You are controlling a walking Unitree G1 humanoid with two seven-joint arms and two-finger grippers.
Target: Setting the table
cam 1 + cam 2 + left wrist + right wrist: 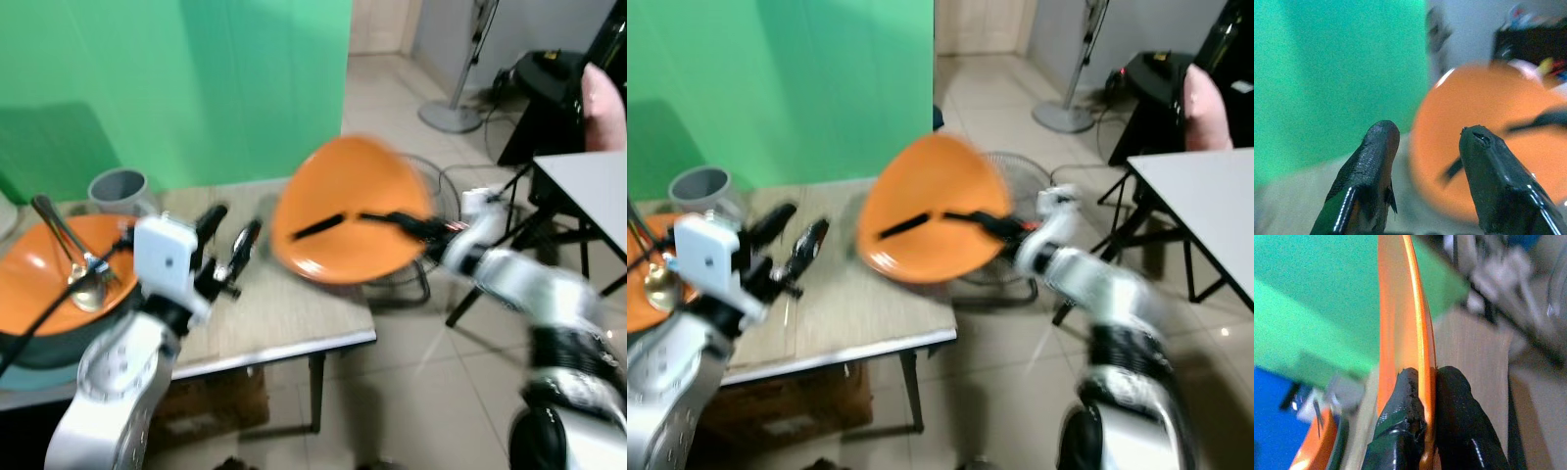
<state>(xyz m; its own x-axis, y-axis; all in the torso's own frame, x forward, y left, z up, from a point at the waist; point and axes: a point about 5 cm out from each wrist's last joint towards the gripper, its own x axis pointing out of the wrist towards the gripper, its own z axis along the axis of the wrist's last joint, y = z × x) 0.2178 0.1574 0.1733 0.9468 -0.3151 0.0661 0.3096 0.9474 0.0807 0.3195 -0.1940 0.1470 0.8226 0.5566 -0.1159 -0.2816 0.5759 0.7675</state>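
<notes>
Nearest the camera, the left pincer is held out over the bench, its two black fingers spread well apart with nothing between them; it is moving along empty, pointed toward the plate

Just behind the left arm, at the bench's left end, an orange bowl is seen stacked on a darker dish, with spoons resting inside it, and a grey cup stands just beyond, near the green backdrop; the tableware seems gathered on that side so pieces can be dealt out from it

Further out, the orange plate is carried tilted on edge above the bench's far right corner, well apart from the bowl. It is gripped at the rim by the right pincer, the fingers clamped tight on either side of the thin edge, a hold that is judged to keep the plate's face free for laying it flat. Motion blur is heavy here, but the plate hangs clear of the bench

Beyond, a floor fan stands on the tiles behind the plate
</notes>
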